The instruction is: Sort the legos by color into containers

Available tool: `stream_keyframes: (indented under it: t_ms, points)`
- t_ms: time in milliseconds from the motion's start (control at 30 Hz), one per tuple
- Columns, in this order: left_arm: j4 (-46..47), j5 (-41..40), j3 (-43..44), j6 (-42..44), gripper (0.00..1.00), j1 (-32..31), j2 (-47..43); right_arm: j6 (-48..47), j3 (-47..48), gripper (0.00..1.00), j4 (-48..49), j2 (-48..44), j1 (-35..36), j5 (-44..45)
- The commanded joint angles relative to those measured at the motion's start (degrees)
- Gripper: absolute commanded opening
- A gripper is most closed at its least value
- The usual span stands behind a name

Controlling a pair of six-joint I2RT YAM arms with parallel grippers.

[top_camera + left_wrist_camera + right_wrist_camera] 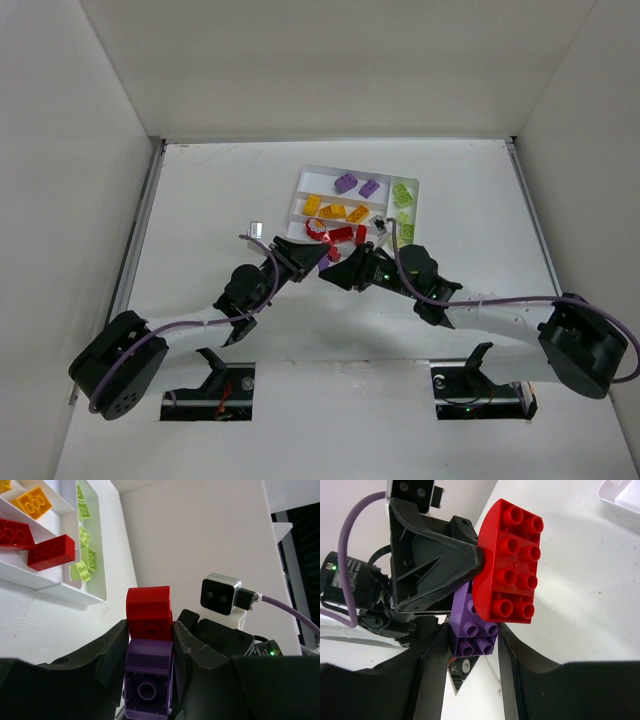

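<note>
Looking down from above, the left end effector [312, 263] and right end effector [346, 270] meet just off the tray's [299, 194] near edge. Both are clamped on one stack [328, 257], a red brick pressed onto a purple one, held over the table [200, 190]. The step looks like pulling the two apart, and the risk is a sudden release: a freed brick could spring into a wrong slot, or an arm could jerk into the tray and spill it. The tray holds two purple legos [346, 183] in its far slot, three orange legos [332, 211] in the middle one, red legos [341, 234] including a round piece in the near one, and about five green legos [402, 194] in the crosswise end slot. From the left wrist, that arm's fingers [107, 655] are closed on the purple brick [148, 680] and the lower edge of the red brick [148, 612]; a pinch spanning both could hold the seam shut. Beyond the stack, the tray shows red, orange and green pieces each in their own slots. From the right wrist, that arm's fingers [427, 680] hug only the purple brick's end, a shallow hold that could slip; only a corner of the tray shows, its contents hidden.
</note>
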Motion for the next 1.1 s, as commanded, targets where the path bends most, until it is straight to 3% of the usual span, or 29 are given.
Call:
stream_keyframes:
  t_ms: [0,133,533,700,867,1067]
  points:
    - [6.40,-7.86,3.62,-0.60,0.18,4.07,-1.81,-3.39,0.98,0.29,-3.32,-3.18,5.63,-13.89]
    - [5.26,-6.46,4.14,-0.60,0.19,8.02,-4.09,-4.80,0.36,0.29,-5.96,-4.07,5.54,-13.27]
    - [5.08,-6.54,3.53,1.95,0.21,11.90,-4.89,-5.76,-0.17,0.29,-8.33,-8.20,1.59,-12.84]
    - [4.03,-5.66,2.65,3.70,0.20,11.46,-5.50,-7.17,1.67,0.31,-10.36,-7.85,-5.87,-7.84]
    - [0.25,-6.19,0.28,6.16,0.20,9.35,-5.59,-11.29,8.61,0.32,-14.75,-1.36,-13.43,3.23]
    - [-3.53,-6.28,-0.78,9.59,0.20,5.75,-6.99,-16.83,24.33,0.32,-22.30,14.10,-18.88,13.79]
